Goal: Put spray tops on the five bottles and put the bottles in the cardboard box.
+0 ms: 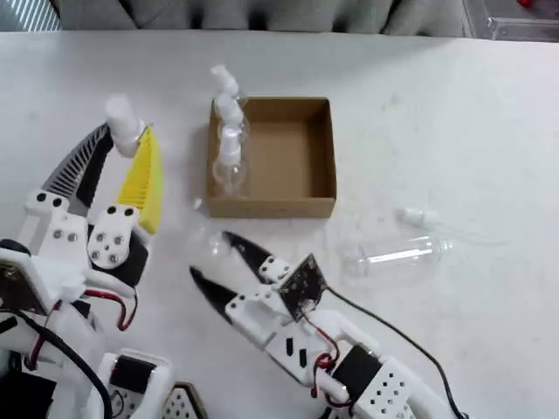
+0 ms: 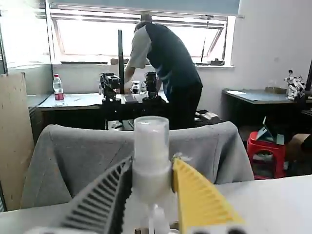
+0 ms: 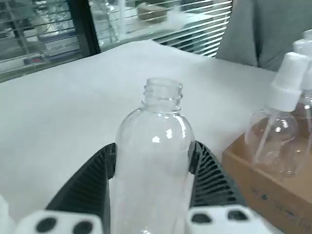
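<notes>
Upper left of the high view: left claw (image 1: 129, 133), one yellow finger and one black ribbed finger, closed on a white plastic spray top (image 1: 122, 118); the top is held clear of the white table (image 1: 437, 105).

Lower centre-left: right claw (image 1: 210, 254), black fingers, clamped round the body of a clear plastic bottle (image 3: 153, 161). The neck is open, with no top fitted; in the right wrist view the bottle stands upright in the grip, just beside the box.

Centre: brown square cardboard box (image 1: 325, 157), open. Contents: three clear bottles with white spray tops (image 1: 229, 157), standing in a row along its left wall. The other side of the box holds nothing.

Right of centre: one clear uncapped bottle (image 1: 397, 256) lying on its side on the table. Just above it in the frame lies a loose white spray top with dip tube (image 1: 417, 216), near the bottle but apart from it.

Progress, as judged: three of five bottles capped and boxed. Fourth bottle and its top are each in a claw, not yet joined. Fifth bottle and top untouched.
</notes>
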`<action>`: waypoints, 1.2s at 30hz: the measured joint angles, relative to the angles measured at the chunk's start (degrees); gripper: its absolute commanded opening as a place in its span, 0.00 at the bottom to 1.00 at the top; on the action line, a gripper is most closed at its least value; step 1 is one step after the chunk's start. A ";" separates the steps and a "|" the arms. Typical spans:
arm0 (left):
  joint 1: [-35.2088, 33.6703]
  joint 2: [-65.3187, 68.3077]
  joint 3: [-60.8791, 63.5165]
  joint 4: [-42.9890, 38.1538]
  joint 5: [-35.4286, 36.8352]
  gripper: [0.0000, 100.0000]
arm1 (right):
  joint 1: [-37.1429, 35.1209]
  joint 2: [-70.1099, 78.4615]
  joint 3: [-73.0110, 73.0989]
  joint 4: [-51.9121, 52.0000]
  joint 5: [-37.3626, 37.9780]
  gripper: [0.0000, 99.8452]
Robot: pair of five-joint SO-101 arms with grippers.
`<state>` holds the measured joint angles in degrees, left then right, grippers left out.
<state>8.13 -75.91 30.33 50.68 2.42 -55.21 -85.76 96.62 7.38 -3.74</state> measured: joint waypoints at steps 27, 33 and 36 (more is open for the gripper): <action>0.35 0.09 6.33 -1.05 0.00 0.02 | -2.20 0.00 0.00 0.79 0.00 0.02; 0.53 0.09 6.51 -1.23 0.09 0.02 | -2.20 0.00 0.00 0.79 0.00 0.02; 1.32 0.09 6.51 -0.09 0.09 0.02 | -2.20 0.00 0.00 0.79 0.00 0.02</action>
<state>9.45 -75.82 36.84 50.59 2.51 -57.41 -85.76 96.62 8.18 -3.74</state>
